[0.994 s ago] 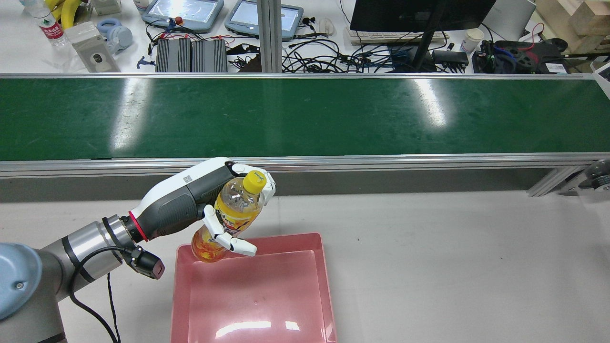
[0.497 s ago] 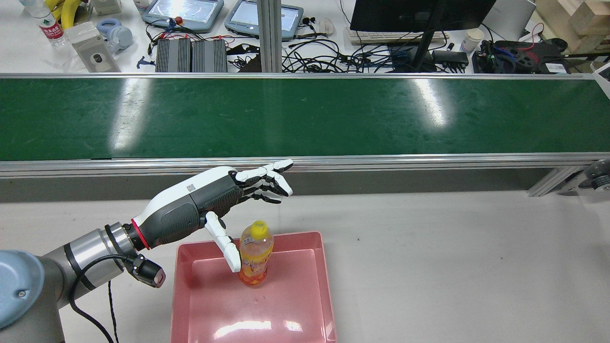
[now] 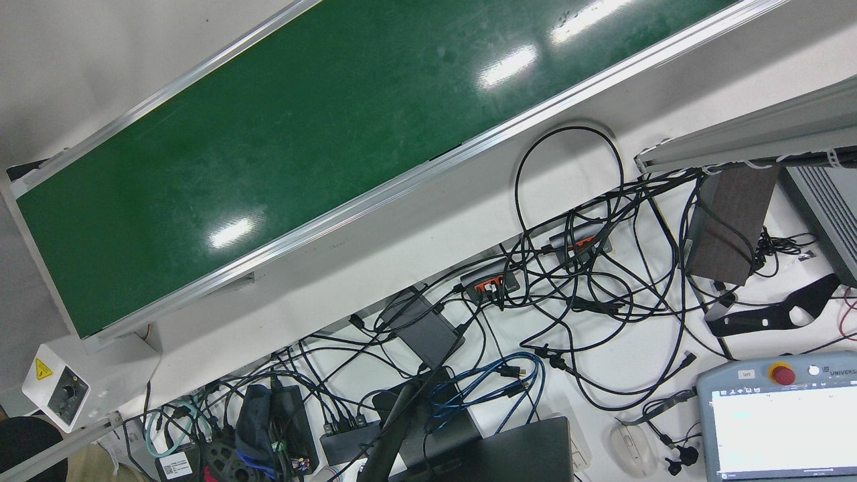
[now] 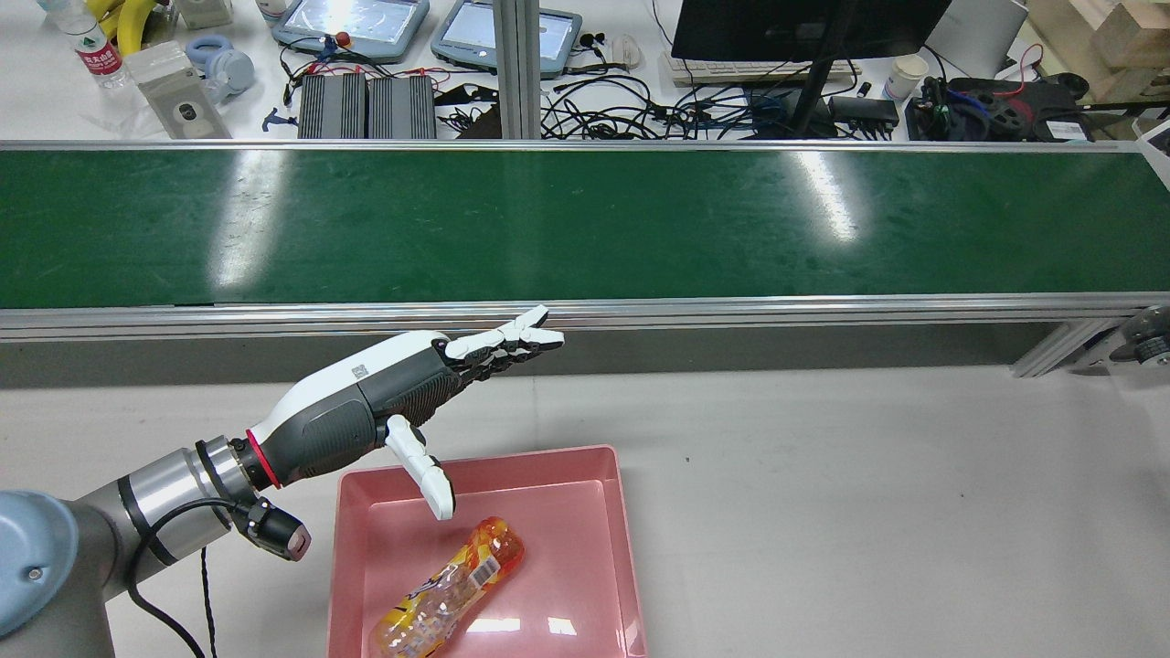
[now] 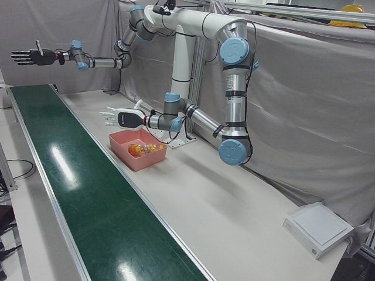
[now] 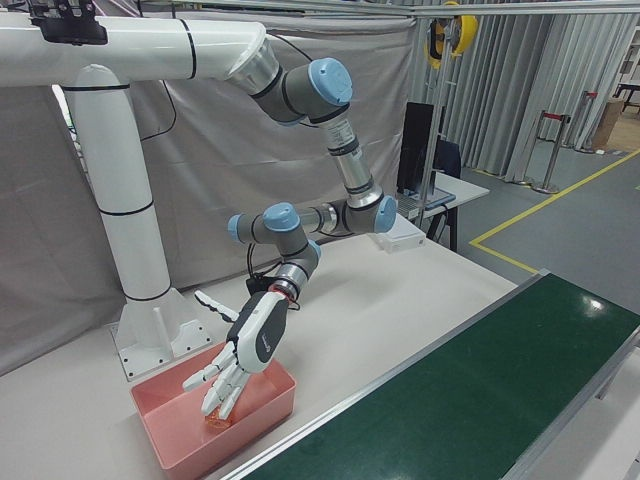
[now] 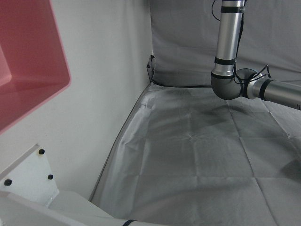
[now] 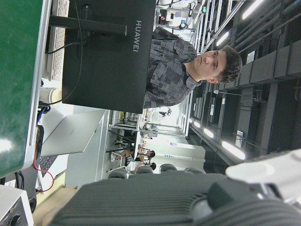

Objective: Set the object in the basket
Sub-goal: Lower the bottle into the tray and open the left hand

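An orange drink bottle with a yellow cap lies on its side in the pink basket. It also shows in the left-front view. My left hand is open and empty, fingers stretched out, above the basket's far-left corner; it shows in the left-front view and the right-front view too. My right hand is open and held high, far from the basket. The left hand view shows only a corner of the basket.
The green conveyor belt runs across beyond the basket, with an aluminium rail along its near edge. The white table stretches to the right of the basket. Cables and devices lie beyond the belt.
My left hand let go of the bottle and opened its fingers. The bottle dropped into the basket, stood upright for a moment, then fell onto its side.
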Controlling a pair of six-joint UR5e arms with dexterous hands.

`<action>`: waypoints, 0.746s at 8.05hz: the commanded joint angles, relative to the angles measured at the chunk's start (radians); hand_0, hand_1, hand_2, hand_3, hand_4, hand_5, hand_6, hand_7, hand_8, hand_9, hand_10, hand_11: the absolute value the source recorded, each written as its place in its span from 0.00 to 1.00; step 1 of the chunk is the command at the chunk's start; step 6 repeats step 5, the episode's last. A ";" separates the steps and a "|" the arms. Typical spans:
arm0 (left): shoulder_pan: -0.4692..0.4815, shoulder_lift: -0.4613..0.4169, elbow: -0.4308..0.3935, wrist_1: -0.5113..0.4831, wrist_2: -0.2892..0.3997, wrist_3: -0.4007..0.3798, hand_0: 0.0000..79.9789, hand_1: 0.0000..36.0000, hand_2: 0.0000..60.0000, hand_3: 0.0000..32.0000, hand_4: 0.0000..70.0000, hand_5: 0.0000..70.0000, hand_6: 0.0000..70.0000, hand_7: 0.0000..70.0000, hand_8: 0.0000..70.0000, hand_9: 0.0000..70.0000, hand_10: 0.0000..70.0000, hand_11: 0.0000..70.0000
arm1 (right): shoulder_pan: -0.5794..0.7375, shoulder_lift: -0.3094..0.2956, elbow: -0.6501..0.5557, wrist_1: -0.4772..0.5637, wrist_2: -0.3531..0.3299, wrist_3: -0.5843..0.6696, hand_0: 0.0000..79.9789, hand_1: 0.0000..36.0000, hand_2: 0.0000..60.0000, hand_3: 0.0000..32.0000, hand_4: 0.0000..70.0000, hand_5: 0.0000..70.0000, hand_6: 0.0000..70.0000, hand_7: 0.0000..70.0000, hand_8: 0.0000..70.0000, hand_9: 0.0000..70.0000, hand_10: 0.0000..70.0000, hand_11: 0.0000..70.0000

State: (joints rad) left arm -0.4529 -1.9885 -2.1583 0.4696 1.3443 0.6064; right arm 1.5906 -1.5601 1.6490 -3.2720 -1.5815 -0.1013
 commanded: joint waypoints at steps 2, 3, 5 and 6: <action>-0.001 0.002 0.000 -0.003 0.003 -0.004 0.57 0.00 0.00 0.09 0.21 0.22 0.02 0.04 0.11 0.15 0.04 0.05 | 0.000 0.000 0.000 0.000 0.000 0.000 0.00 0.00 0.00 0.00 0.00 0.00 0.00 0.00 0.00 0.00 0.00 0.00; -0.001 0.002 0.000 -0.002 0.004 -0.005 0.58 0.00 0.00 0.07 0.21 0.24 0.03 0.04 0.11 0.17 0.04 0.06 | 0.000 0.000 0.000 0.000 0.000 0.000 0.00 0.00 0.00 0.00 0.00 0.00 0.00 0.00 0.00 0.00 0.00 0.00; -0.013 -0.001 0.000 0.004 0.060 -0.025 0.63 0.00 0.00 0.00 0.28 0.37 0.07 0.07 0.14 0.21 0.09 0.13 | 0.000 0.000 0.000 0.000 0.000 0.000 0.00 0.00 0.00 0.00 0.00 0.00 0.00 0.00 0.00 0.00 0.00 0.00; -0.013 -0.001 0.000 0.004 0.060 -0.025 0.63 0.00 0.00 0.00 0.28 0.37 0.07 0.07 0.14 0.21 0.09 0.13 | 0.000 0.000 0.000 0.000 0.000 0.000 0.00 0.00 0.00 0.00 0.00 0.00 0.00 0.00 0.00 0.00 0.00 0.00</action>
